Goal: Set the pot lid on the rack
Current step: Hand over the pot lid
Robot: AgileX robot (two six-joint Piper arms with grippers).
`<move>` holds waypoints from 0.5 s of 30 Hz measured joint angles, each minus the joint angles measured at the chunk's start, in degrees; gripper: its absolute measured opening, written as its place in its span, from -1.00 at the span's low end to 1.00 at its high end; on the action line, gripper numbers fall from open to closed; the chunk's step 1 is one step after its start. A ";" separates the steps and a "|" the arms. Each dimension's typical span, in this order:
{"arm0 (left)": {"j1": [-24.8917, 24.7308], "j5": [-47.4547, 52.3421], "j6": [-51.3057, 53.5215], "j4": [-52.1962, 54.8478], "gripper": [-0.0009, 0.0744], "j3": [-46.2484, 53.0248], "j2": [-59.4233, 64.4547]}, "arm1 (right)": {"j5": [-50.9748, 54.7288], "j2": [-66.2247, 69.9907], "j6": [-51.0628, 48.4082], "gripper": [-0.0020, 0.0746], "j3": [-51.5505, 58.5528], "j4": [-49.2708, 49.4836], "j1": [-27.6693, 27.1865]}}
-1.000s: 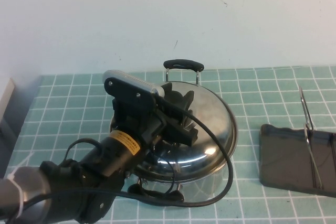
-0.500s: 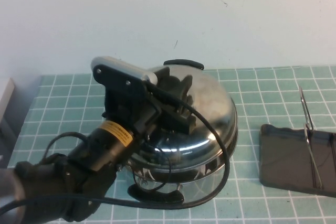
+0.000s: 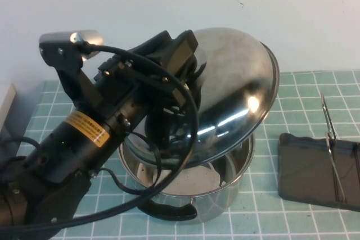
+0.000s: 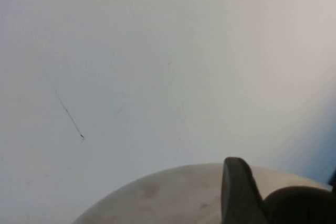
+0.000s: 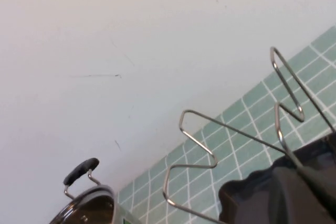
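Observation:
My left gripper (image 3: 181, 80) is shut on the knob of the pot lid (image 3: 236, 82). It holds the shiny domed lid tilted steeply, above the open steel pot (image 3: 225, 195). The knob itself is hidden behind the gripper in the high view. In the left wrist view one dark finger (image 4: 239, 192) lies against the knob (image 4: 304, 208), with the lid's dome (image 4: 168, 198) behind. The rack (image 3: 315, 172), a dark grey tray with wire loops (image 3: 329, 133), lies to the right of the pot and is empty. It also shows in the right wrist view (image 5: 247, 195). My right gripper is out of the high view, low beside the rack.
The pot stands on the green tiled table (image 3: 292, 88) with a black handle (image 3: 169, 211) at its front. Its far handle (image 5: 81, 170) shows in the right wrist view. A white wall rises behind the table. Bare tiles lie between the pot and the rack.
My left gripper has lifted the lid off the pot and tipped it up on edge. The pot's inside now shows. The rack has not moved.

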 joint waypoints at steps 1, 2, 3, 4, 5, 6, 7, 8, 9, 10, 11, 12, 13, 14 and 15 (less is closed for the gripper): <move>0.00 0.00 -0.65 1.15 -0.15 0.00 0.34 | -0.55 0.00 -0.77 -0.95 0.00 0.10 0.00; 0.00 0.14 -1.50 2.41 -0.15 0.00 0.75 | -1.14 0.00 -1.49 -0.95 0.00 0.25 0.00; 0.00 0.14 -2.78 4.21 -0.15 0.00 1.10 | -1.52 0.00 -1.75 -0.95 0.00 0.81 0.00; 0.00 0.14 -3.63 5.25 -0.15 0.00 1.50 | -1.53 0.00 -1.75 -0.95 0.00 2.12 0.00; 0.00 0.02 -4.77 6.35 -0.15 0.00 2.04 | -0.88 0.00 -1.75 -0.95 0.00 4.11 0.00; -0.09 -0.10 -5.57 7.80 -0.15 0.00 2.54 | 0.31 0.00 -1.98 -0.95 0.00 6.03 0.00; -0.09 -0.51 -6.16 8.69 -0.15 0.00 2.87 | 1.77 0.00 -2.74 -0.95 0.00 8.59 0.00; -0.09 -1.22 -6.59 8.93 -0.15 0.00 3.15 | 3.28 0.00 -4.29 -0.95 0.00 11.41 0.00; -0.09 -2.08 -6.75 9.43 -0.15 0.00 3.57 | 4.46 0.00 -6.20 -0.95 0.00 14.66 0.12; -0.09 -2.75 -7.05 9.74 -0.15 0.00 3.70 | 5.94 0.00 -9.36 -0.95 0.00 18.30 0.27; -0.09 -3.49 -7.17 10.24 -0.15 0.00 3.94 | 7.31 0.00 -13.47 -0.95 0.00 22.38 0.53; -0.09 -4.20 -7.25 10.78 -0.15 -0.11 4.26 | 8.42 0.00 -17.31 -0.95 -0.36 25.95 0.64; -0.09 -4.70 -7.25 11.01 -0.15 -0.22 4.53 | 9.67 0.00 -22.61 -0.95 -0.95 30.87 0.65; -0.09 -5.12 -7.30 11.18 -0.15 -0.50 4.98 | 10.74 0.00 -28.17 -0.95 -1.79 36.20 0.65; -0.09 -5.34 -7.30 11.42 -0.15 -0.90 5.43 | 11.63 0.00 -33.87 -0.95 -2.53 40.64 0.65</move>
